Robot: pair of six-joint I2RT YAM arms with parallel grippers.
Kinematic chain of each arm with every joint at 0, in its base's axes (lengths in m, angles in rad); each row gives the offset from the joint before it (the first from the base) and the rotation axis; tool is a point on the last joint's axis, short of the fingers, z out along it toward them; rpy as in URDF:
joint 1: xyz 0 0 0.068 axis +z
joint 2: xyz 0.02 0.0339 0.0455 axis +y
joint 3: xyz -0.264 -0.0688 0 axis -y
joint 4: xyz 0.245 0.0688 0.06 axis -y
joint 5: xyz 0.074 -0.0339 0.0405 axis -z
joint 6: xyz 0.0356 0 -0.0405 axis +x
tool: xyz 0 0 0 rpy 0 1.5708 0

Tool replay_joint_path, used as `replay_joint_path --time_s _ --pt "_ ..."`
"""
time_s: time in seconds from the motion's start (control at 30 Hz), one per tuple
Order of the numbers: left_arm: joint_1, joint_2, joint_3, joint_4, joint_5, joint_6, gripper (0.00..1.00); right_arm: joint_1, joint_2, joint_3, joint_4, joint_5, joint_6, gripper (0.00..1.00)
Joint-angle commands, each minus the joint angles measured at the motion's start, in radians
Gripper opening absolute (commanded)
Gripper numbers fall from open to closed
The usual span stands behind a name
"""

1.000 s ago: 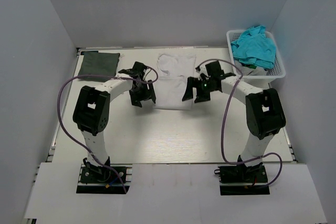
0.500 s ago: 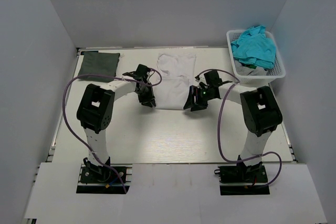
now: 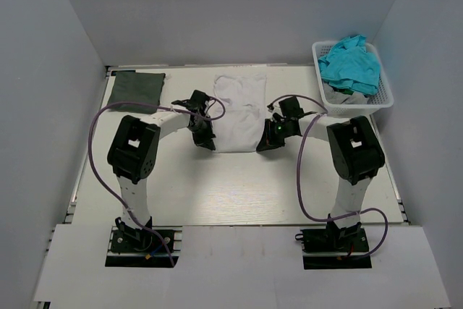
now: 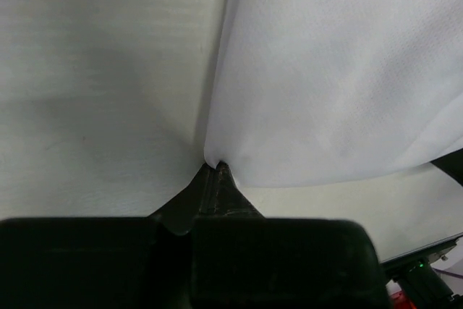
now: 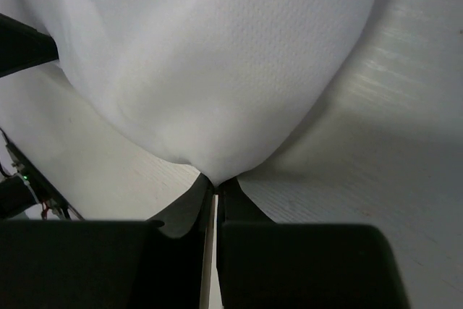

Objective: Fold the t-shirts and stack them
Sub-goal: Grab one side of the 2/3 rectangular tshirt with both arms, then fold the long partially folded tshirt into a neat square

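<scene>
A white t-shirt [image 3: 239, 110] lies lengthwise on the middle of the table. My left gripper [image 3: 206, 141] is shut on its near left corner, where the white t-shirt [image 4: 325, 77] bunches into the black fingertips [image 4: 221, 171]. My right gripper [image 3: 264, 144] is shut on the near right corner, and the white t-shirt [image 5: 217, 56] sags down into its fingertips [image 5: 228, 182]. A folded dark grey-green t-shirt [image 3: 136, 89] lies flat at the back left. Bright teal t-shirts [image 3: 350, 64] are heaped in the basket at the back right.
The white plastic lattice basket [image 3: 384, 98] stands at the back right corner, close to the right wall. Purple cables loop from both arms over the table [image 3: 231, 186]. Grey walls enclose the table on the left, back and right.
Both grippers came down onto the near corners of the white t-shirt and went from open to shut on them. The shirt's near edge has drawn in slightly between them.
</scene>
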Motion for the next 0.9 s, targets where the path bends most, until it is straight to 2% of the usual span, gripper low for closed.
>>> replay_joint_path --time_s 0.0,0.1,0.13,0.27,0.3,0.43,0.57,0.7,0.87 --pt "-0.022 -0.051 -0.025 -0.138 -0.02 -0.003 0.0 0.025 -0.072 -0.021 -0.107 0.051 -0.087 0.0" --pt "-0.033 -0.191 -0.111 -0.159 0.012 -0.012 0.0 0.038 -0.217 -0.114 -0.208 0.068 -0.117 0.0" --pt "-0.043 -0.253 -0.125 -0.184 0.042 -0.023 0.0 0.042 -0.302 -0.132 -0.23 0.032 -0.124 0.0" --pt "-0.065 -0.379 -0.196 -0.293 0.127 -0.041 0.0 0.079 -0.461 -0.185 -0.461 -0.073 -0.149 0.0" --pt "-0.065 -0.436 -0.196 -0.319 0.138 -0.041 0.0 0.085 -0.487 -0.184 -0.565 -0.088 -0.155 0.0" --pt "-0.076 -0.531 -0.187 -0.524 0.205 -0.031 0.0 0.102 -0.633 -0.147 -0.745 -0.159 -0.155 0.0" --pt "-0.085 -0.555 -0.1 -0.661 0.28 -0.009 0.0 0.104 -0.702 -0.058 -0.912 -0.26 -0.18 0.0" --pt "-0.085 -0.555 -0.009 -0.756 0.27 0.003 0.0 0.099 -0.725 -0.075 -0.935 -0.36 -0.18 0.0" --pt "-0.085 -0.521 0.039 -0.778 0.27 0.026 0.0 0.095 -0.725 -0.127 -0.883 -0.489 -0.164 0.0"
